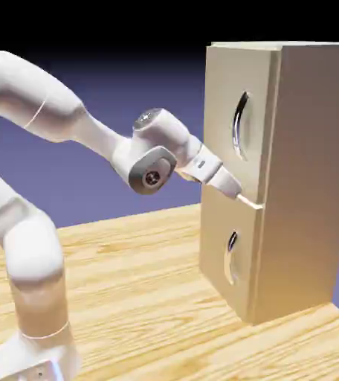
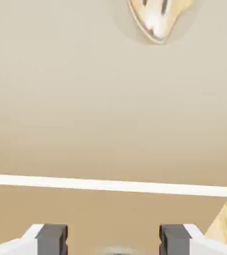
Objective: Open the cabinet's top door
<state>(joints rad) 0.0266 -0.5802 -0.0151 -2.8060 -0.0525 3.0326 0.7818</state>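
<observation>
The top door point(image 1: 239, 123) fills the upper part of the cabinet point(image 1: 306, 178) front, a tall beige panel that lies flush with the cabinet body. Its long curved silver handle point(image 1: 239, 126) runs upright near the middle of the panel. In the hand view the lower end of that handle shows as a shiny tip at the top edge, above a broad stretch of plain beige door. Below the top door, across a pale seam, sits the shorter lower door point(image 1: 230, 257) with its own smaller handle point(image 1: 231, 257). The cabinet stands on the wooden tabletop point(image 1: 143, 298), toward the exterior view's right.

The hand point(image 1: 241, 196) is at the seam between the two doors, below the long handle and apart from it. Its two grey fingers point(image 2: 52, 239) stand spread with nothing between them. Whether the tips touch the door face is hard to tell from either view. The white arm point(image 1: 76, 119) reaches in from the left.
</observation>
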